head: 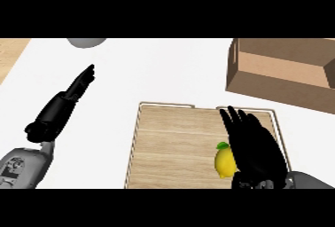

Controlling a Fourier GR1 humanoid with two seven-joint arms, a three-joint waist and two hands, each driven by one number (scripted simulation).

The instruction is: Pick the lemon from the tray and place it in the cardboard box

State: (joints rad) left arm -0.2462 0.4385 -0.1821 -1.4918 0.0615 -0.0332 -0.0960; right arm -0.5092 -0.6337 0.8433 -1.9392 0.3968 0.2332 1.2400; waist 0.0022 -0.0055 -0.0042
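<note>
A yellow lemon [225, 162] with a green tip lies on the wooden tray [171, 146], near the tray's right side. My right hand [256, 144] is over the tray just to the lemon's right, fingers straight and pointing away from me, its side against or just beside the fruit and hiding part of it. The cardboard box [282, 71] stands open at the upper right, beyond the tray. My left hand [67, 102] is at the left, off the tray, fingers straight and pointing up and away.
A grey round object [86, 41] shows at the top edge, left of centre. A wooden strip [12, 51] borders the white counter at the far left. The tray has a thin white raised rim.
</note>
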